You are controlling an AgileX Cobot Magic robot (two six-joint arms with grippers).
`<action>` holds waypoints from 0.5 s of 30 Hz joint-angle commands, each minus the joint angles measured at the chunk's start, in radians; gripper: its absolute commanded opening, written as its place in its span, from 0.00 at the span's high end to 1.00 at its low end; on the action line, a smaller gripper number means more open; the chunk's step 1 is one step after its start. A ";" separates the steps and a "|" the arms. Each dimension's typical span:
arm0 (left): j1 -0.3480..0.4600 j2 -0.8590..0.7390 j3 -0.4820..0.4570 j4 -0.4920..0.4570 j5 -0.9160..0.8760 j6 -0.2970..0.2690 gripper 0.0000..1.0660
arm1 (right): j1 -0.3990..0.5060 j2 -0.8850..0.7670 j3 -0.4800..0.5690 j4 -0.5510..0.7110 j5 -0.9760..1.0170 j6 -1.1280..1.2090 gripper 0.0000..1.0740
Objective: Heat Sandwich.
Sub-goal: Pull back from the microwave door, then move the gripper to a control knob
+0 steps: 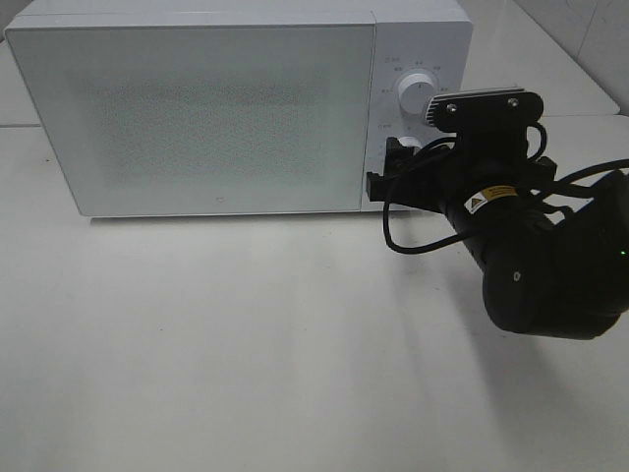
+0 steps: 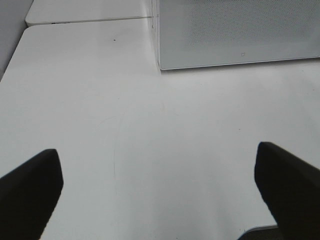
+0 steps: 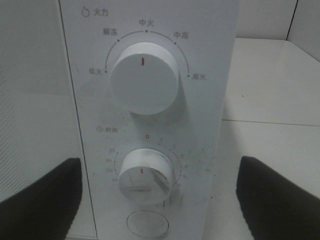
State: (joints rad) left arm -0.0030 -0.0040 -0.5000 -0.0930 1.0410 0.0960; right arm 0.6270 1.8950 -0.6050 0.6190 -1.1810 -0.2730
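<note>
Tabletop (image 1: 246, 344) — wide stretch fronting microwave (image 1: 197, 108).

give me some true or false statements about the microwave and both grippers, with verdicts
1. The microwave door is closed. True.
2. The right gripper is shut on the lower knob. False: its jaws stand open, one on each side of that knob.
3. The red mark on the upper knob points at the middle label of its arc. True.
4. The left gripper is shut. False: it is open above the table, holding nothing.
</note>
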 commanded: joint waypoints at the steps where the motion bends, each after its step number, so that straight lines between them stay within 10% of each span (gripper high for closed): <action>1: 0.002 -0.026 0.004 -0.009 -0.005 -0.003 0.07 | 0.003 0.026 -0.037 -0.001 -0.007 0.004 0.26; 15: 0.002 -0.026 0.004 -0.009 -0.005 -0.003 0.07 | -0.011 0.145 -0.168 0.017 0.034 0.005 0.29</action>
State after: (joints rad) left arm -0.0030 -0.0040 -0.5000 -0.0930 1.0410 0.0960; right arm 0.6270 2.0250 -0.7450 0.6230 -1.1590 -0.2720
